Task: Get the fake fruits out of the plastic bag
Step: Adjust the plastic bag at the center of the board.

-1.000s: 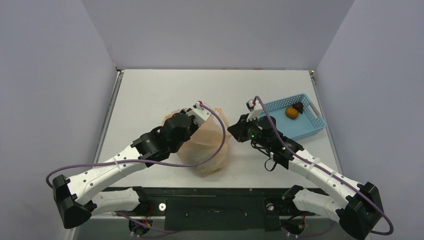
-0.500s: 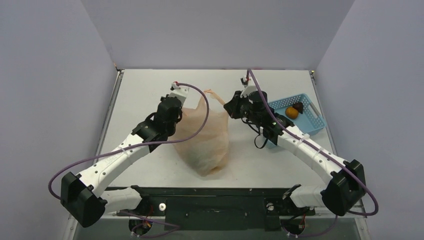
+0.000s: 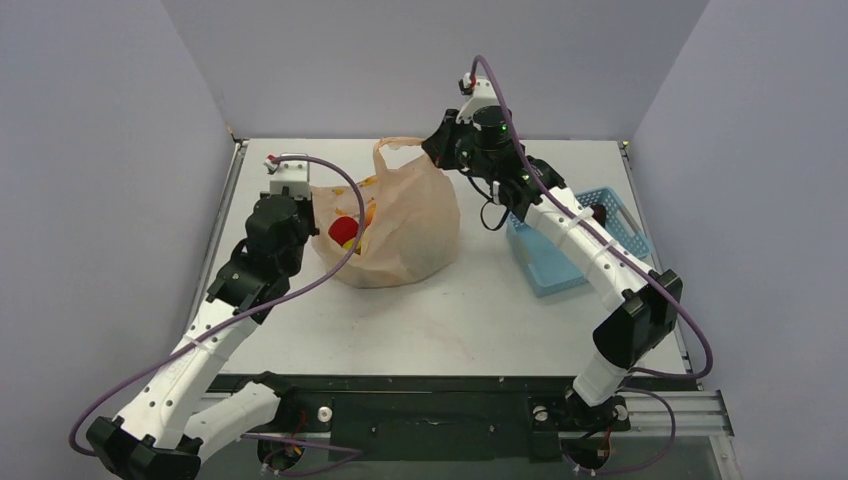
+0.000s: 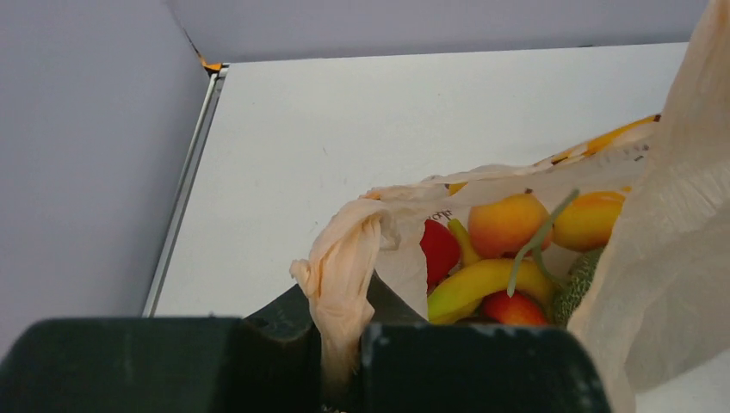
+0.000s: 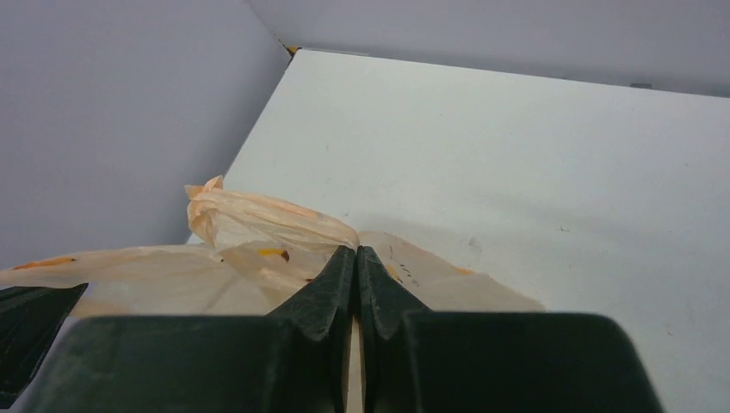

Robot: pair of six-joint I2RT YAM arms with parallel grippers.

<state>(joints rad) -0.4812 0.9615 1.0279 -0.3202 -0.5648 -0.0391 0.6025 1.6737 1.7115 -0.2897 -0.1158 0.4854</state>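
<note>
The peach-orange plastic bag [image 3: 405,230] sits mid-table, its mouth pulled open to the left. My left gripper [image 3: 312,205] is shut on one bunched handle [image 4: 344,258] at the left. My right gripper [image 3: 432,150] is raised at the back and shut on the bag's other edge [image 5: 275,225]. In the left wrist view the fake fruits lie inside the bag: a peach [image 4: 506,224], an orange-yellow one [image 4: 588,220], a banana [image 4: 482,282], a red one [image 4: 439,249] and part of a green melon [image 4: 575,280]. The red fruit [image 3: 343,229] also shows from above.
A light blue basket [image 3: 560,268] stands at the right, partly behind my right arm. The enclosure walls rise at the left, back and right of the table [image 3: 300,170].
Both arms rose and moved back and apart, dragging the bag toward the back. The bag's mouth spread open and the fruits came into sight. The left gripper closed on the handle.
</note>
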